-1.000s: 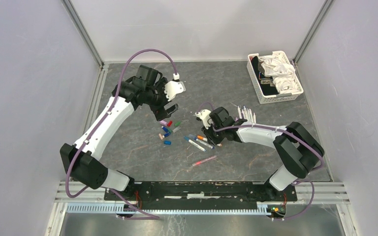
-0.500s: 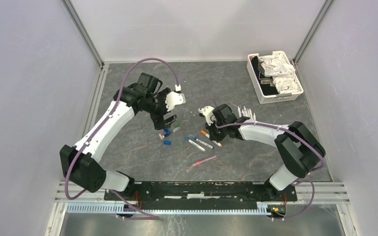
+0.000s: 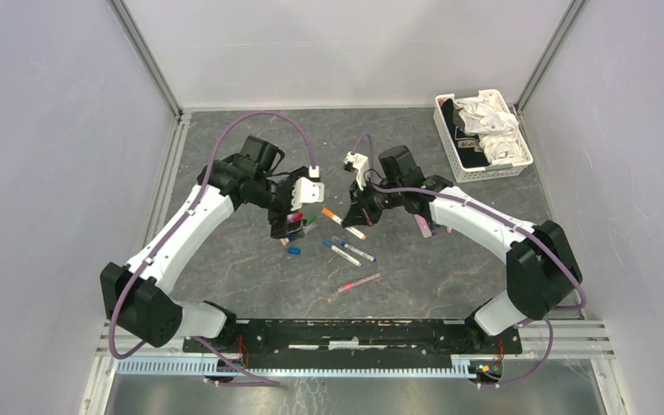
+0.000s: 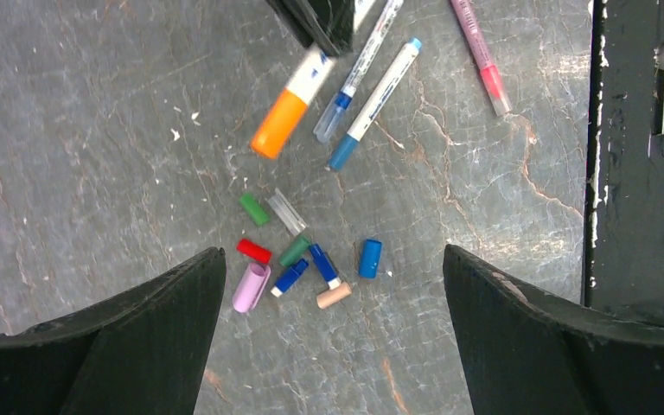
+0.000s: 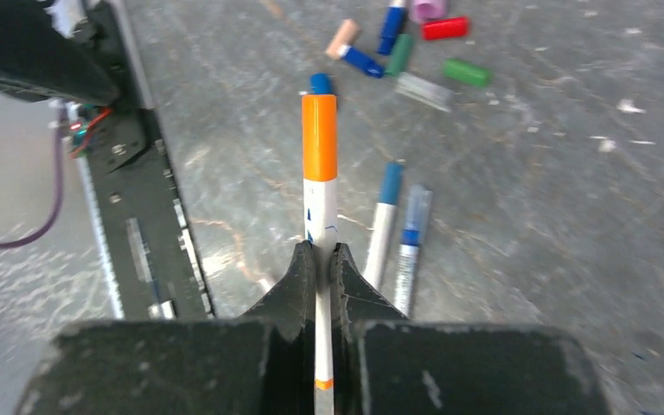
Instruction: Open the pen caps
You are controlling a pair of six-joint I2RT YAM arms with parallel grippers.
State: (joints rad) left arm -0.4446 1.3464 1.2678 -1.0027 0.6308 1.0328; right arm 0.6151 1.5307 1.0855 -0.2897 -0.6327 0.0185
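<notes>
My right end effector (image 5: 321, 255) is pinched shut on a white pen (image 5: 320, 203). The barrel runs out from my fingertips toward 12 o'clock, and the orange cap (image 5: 318, 138) is on its far end. The pen looks lifted clear of the table (image 3: 251, 268).

Just beside it at 1 o'clock lie two blue pens (image 5: 398, 229), side by side. The loose caps (image 4: 298, 255) are scattered at 12 to 1 o'clock along the top edge of my right wrist view.

My left end effector (image 4: 333, 259) stands wide with nothing between the fingers. It hangs over those loose caps: green, red, lilac, blue, tan and one clear. From there the orange cap sits at 11 o'clock, a pink pen (image 4: 481, 56) at 1 o'clock, and the black base rail (image 4: 640, 156) at 3 o'clock.

The pen's rear end sticks out past my right fingers, and the right wrist view is blurred. From above, my left end effector covers most of the caps.

Both arms reach in toward the table's middle with wrists tipped down, the left from 7 o'clock and the right from 4 o'clock. The white basket (image 3: 482, 137) sits well apart at 2 o'clock.
</notes>
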